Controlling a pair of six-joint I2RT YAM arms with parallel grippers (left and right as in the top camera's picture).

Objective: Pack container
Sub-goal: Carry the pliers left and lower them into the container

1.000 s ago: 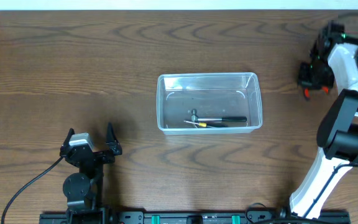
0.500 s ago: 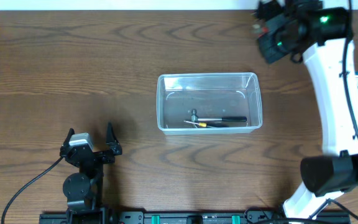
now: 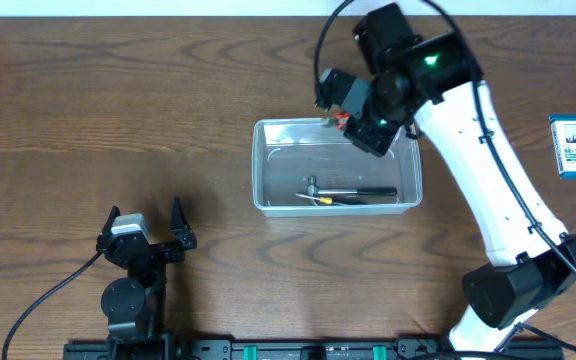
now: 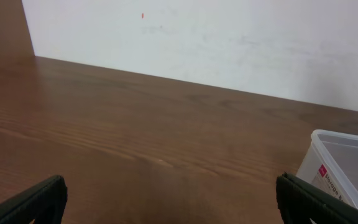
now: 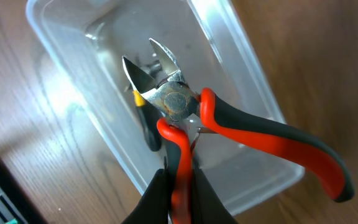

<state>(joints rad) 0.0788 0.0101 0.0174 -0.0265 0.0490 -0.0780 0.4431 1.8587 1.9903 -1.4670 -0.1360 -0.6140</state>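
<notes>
Within the last second the right arm has swung in from the right edge of the surface. It now hangs over the far rim of the container (image 3: pixel 260 170), which sits about mid-surface. That puts another tool in place for packing. The right pincer (image 5: pixel 174 179) is almost fully closed, clamped on one red-and-black handle of the side cutters (image 5: pixel 178 102). Their nose points down into the tub, above the hand tools (image 3: pixel 348 193) already lying inside. The left pincer (image 3: pixel 146 235) rests wide open and empty near the near edge.
</notes>
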